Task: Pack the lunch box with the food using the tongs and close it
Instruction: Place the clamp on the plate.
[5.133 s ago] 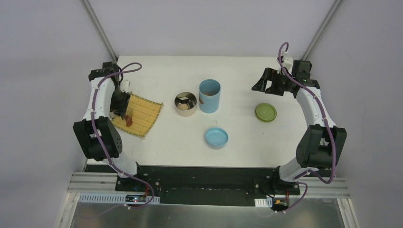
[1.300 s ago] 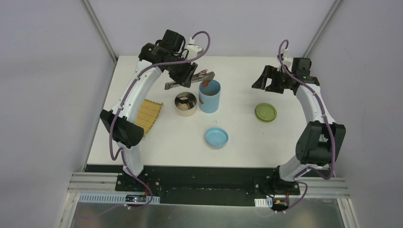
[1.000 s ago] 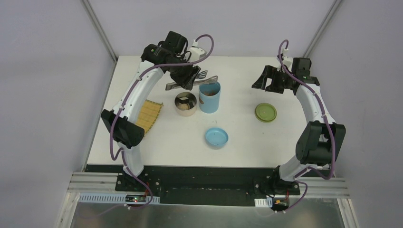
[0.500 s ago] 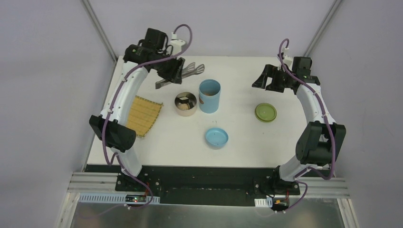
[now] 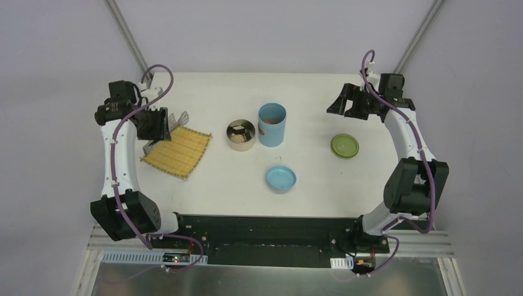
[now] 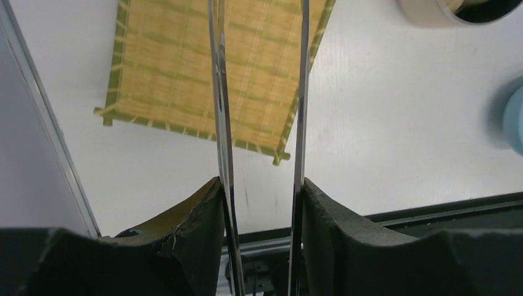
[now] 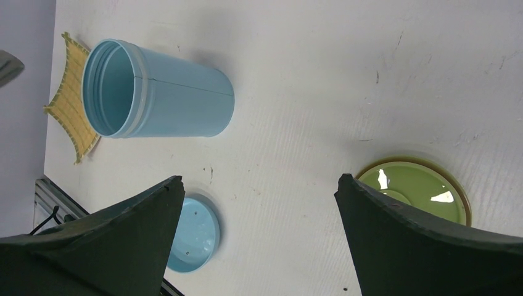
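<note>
My left gripper (image 5: 157, 125) (image 6: 259, 185) is shut on the tongs (image 6: 220, 92), whose two silver arms run apart from each other out over the yellow mat (image 6: 259, 55). In the top view this gripper hangs above the mat's (image 5: 182, 151) left corner. The lunch box stands open at mid-table: steel bowl (image 5: 240, 134), light-blue cylinder (image 5: 272, 124) (image 7: 166, 98), blue lid (image 5: 281, 179) (image 7: 194, 234), green lid (image 5: 345, 146) (image 7: 419, 188). No food lies on the mat; brown shapes in the bowl are too small to make out. My right gripper (image 5: 353, 105) (image 7: 260, 180) stands open and holds nothing, at the back right.
The table's left edge with its metal rail (image 6: 37, 123) runs close beside the mat. The black base rail (image 5: 265, 225) lies along the near edge. The steel bowl's rim (image 6: 432, 12) shows at the top right of the left wrist view.
My left arm swung from beside the blue cylinder back to the far left, carrying the tongs over the mat. The brown piece seen earlier on the mat is gone. The right arm stayed still.
</note>
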